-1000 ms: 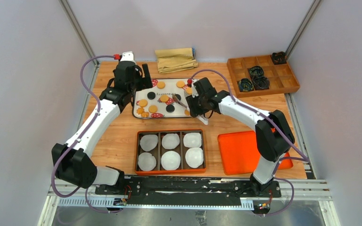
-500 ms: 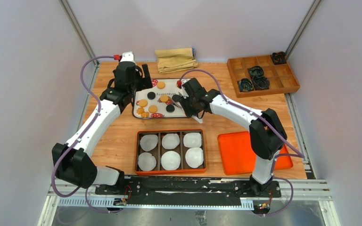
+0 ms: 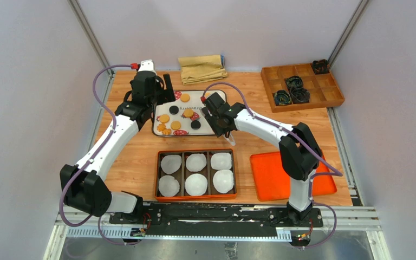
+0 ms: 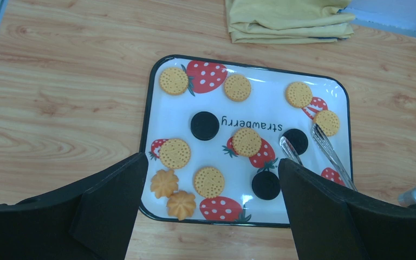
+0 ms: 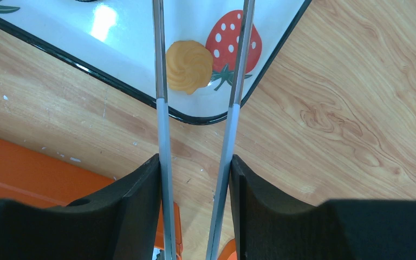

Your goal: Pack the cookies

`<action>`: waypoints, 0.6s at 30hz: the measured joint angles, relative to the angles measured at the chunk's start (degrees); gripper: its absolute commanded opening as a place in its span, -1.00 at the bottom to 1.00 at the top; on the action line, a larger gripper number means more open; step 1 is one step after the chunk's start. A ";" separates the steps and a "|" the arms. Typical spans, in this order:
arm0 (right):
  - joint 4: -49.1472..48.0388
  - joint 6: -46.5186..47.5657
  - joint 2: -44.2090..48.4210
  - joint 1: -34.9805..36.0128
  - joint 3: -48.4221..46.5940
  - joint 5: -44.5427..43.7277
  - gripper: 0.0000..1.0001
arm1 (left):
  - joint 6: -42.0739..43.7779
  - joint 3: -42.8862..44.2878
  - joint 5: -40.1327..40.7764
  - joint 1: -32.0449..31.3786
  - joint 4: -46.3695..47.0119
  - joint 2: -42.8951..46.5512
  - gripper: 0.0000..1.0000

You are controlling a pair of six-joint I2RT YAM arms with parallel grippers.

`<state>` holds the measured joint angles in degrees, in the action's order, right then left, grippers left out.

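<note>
Several golden and black cookies lie on the strawberry-print tray [image 3: 186, 103], among them a golden one [image 4: 246, 141] and a black one [image 4: 205, 125]. My left gripper [image 4: 211, 162] is open and empty, hovering over the tray's far left corner. My right gripper [image 5: 194, 160] is shut on metal tongs [image 5: 160, 81] and sits at the tray's right side [image 3: 216, 116]. The tong arms stand apart. Their tips [image 4: 290, 149] flank a black cookie [image 4: 298, 140] in the left wrist view. A flower-shaped golden cookie [image 5: 189, 66] lies below, between the arms.
An orange box [image 3: 196, 151] with several white paper liners stands in front of the tray. An orange lid [image 3: 281, 176] lies to its right. A folded tan cloth [image 3: 202, 68] is behind the tray. A wooden organiser [image 3: 301, 86] is at the back right.
My right arm has turned the tongs, keeping them in about the same place over the tray. The left arm has not moved.
</note>
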<state>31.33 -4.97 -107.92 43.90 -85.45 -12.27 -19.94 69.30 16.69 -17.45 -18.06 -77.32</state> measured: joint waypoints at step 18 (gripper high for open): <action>1.57 -1.97 0.04 -0.07 -0.76 5.25 -0.91 | 0.00 0.00 -0.24 0.00 -0.02 0.00 0.82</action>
<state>32.91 -6.94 -107.87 43.83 -86.21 -7.03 -19.94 69.30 16.45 -17.45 -18.09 -77.32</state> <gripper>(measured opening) 0.479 0.916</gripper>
